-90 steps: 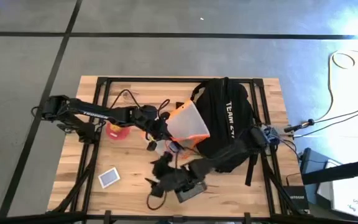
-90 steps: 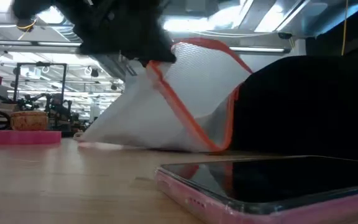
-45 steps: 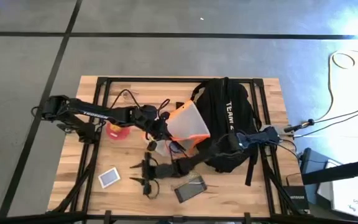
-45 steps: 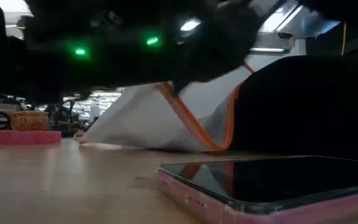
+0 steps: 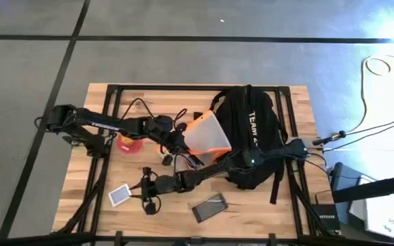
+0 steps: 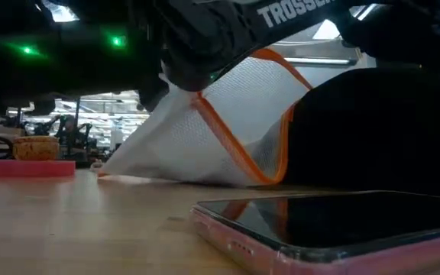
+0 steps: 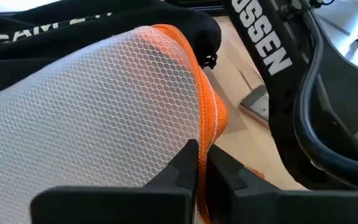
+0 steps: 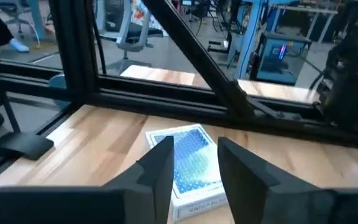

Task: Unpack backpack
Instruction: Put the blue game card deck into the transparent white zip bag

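The black backpack [image 5: 252,130] lies at the table's far right. A white mesh pouch [image 5: 204,133] with orange trim leans against the backpack's left side. My left gripper [image 7: 199,155] is shut on the pouch's orange edge. My right arm reaches across the table's near half. Its gripper [image 5: 144,193] hangs open just above and right of a small blue-and-white box [image 8: 188,158] that lies flat on the wood, with nothing between its fingers. A pink-cased phone [image 5: 209,207] lies flat near the front edge. My left gripper pinches the pouch's orange-trimmed edge [image 7: 205,134] between its two fingers, coming level from the table's left. That edge is held up off the table. The pouch's lower edge [image 6: 166,177] rests on the wood, and its far side lies against the backpack [image 6: 380,130].
A red dish [image 5: 128,142] sits under my left arm, with loose black cables beside it. A black frame runs along the table's edges. Bare wood shows at the near left around the box [image 5: 120,195].
My right gripper has moved toward the table's left edge, from over the phone to beside the small box. The phone has stayed flat on the table. The pouch and my left gripper have kept still.
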`<state>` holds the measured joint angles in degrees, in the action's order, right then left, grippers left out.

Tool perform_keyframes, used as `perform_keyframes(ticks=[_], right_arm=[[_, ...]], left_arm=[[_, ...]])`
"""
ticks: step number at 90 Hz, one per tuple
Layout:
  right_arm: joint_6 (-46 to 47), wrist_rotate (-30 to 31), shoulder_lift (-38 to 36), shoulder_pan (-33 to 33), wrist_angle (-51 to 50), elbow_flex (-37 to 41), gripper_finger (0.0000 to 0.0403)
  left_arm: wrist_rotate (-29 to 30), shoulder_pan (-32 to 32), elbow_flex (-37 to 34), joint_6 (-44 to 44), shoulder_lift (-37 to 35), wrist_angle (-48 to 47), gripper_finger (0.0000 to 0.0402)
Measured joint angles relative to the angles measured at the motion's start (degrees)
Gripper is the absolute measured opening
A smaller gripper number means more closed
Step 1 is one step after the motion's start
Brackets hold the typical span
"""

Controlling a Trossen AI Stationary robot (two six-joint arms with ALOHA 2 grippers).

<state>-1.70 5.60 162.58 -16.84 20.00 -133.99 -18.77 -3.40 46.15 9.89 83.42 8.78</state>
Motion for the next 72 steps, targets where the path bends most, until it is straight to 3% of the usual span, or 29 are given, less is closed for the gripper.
perform_keyframes(ticks=[17,30,40,49,72], right_arm=[[1.71,0.24,0.07,-0.25,-0.79,0.07,0.0091],[2.73,1.23,-0.41,-0.83,-3.5,0.0,0.0045],[7.56,1.72,-2.41,-0.83,-16.26,0.07,0.0007],[9.07,1.79,-6.05,-0.83,-28.98,0.09,0.0006],[7.44,2.45,-12.6,-1.73,-47.95,-0.02,0.0]], left_arm=[[-0.04,0.0,0.0,-0.02,0.0,-0.09,0.0],[-0.04,0.0,0.0,-0.02,0.0,-0.18,0.0],[-0.04,0.0,0.0,0.0,0.0,-0.37,0.0],[-0.04,0.0,0.0,0.44,0.0,0.27,0.0],[-0.05,0.0,-0.02,-0.78,0.0,3.57,0.0]])
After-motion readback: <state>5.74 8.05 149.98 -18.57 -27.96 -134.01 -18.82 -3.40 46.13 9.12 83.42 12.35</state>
